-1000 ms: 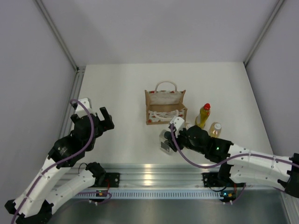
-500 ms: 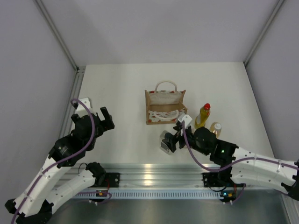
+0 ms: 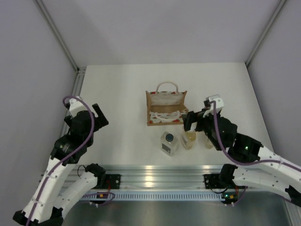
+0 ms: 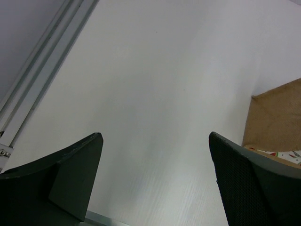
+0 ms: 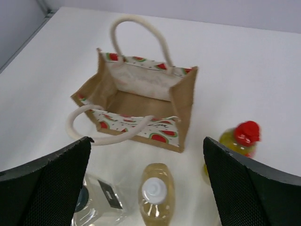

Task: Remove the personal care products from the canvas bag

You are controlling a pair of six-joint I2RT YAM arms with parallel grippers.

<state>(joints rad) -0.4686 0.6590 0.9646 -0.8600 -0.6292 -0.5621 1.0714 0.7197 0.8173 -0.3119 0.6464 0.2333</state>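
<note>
R claw [image 3: 195, 123]: I'm seeing it gaping wide above white-cap bottle [image 5: 155, 193].
L claw [image 4: 155, 139]: hanging wide open over table [image 4: 141, 70].
Canvas bag [image 5: 183, 108]: standing upright near red-cap bottle [image 5: 242, 139], sq bottle [image 5: 96, 209].

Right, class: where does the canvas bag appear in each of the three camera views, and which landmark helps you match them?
Top view: the canvas bag stands near the middle of the table.
Left wrist view: only a tan corner of the bag shows, at the right edge.
Right wrist view: the bag sits upper centre-left, its open mouth towards the camera.
Shared landmark: the white table beneath it, in all three.
</note>
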